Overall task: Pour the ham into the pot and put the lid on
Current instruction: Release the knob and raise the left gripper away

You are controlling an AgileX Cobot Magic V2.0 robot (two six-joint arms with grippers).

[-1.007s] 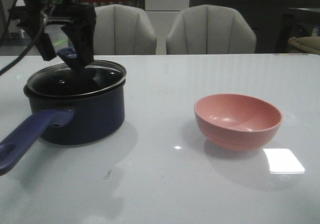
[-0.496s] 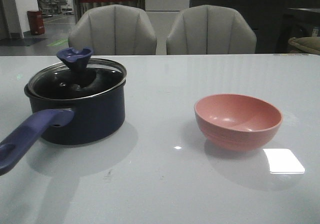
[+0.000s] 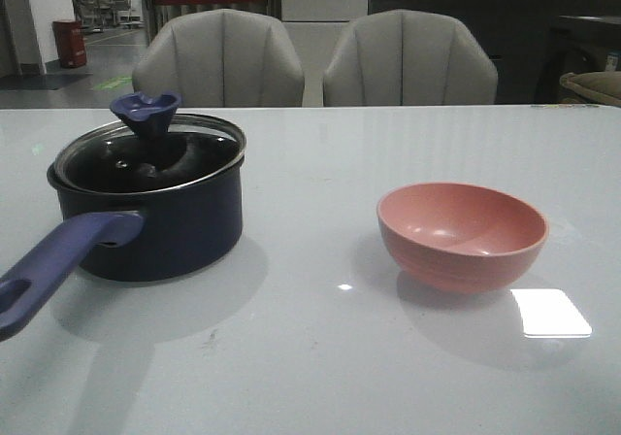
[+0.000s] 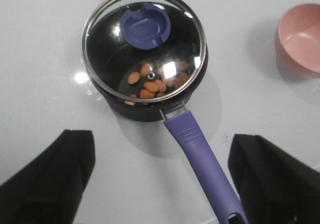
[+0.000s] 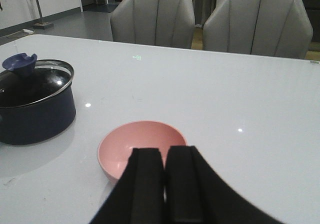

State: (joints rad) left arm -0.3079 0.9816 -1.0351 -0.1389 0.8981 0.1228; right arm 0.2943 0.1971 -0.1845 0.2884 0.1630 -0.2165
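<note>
The dark navy pot point(image 3: 146, 226) stands at the left of the table, its purple-blue handle point(image 3: 53, 265) pointing to the front left. The glass lid point(image 3: 146, 153) with its flared knob point(image 3: 146, 113) lies on the pot. In the left wrist view the ham point(image 4: 152, 84) shows as several orange pieces through the lid point(image 4: 145, 44) inside the pot point(image 4: 150, 111). My left gripper point(image 4: 160, 176) is open and empty, high above the pot's handle point(image 4: 205, 166). My right gripper point(image 5: 164, 156) is shut and empty, just in front of the pink bowl point(image 5: 140, 146). Neither gripper shows in the front view.
The empty pink bowl point(image 3: 462, 233) stands at the right of the table, well apart from the pot. Two grey chairs point(image 3: 315, 56) stand behind the table's far edge. A bright light patch point(image 3: 550, 312) lies on the table beside the bowl.
Earlier my left gripper was at the lid's knob; it has let go and risen out of the front view. The lid stays on the pot. The bowl has not moved.
</note>
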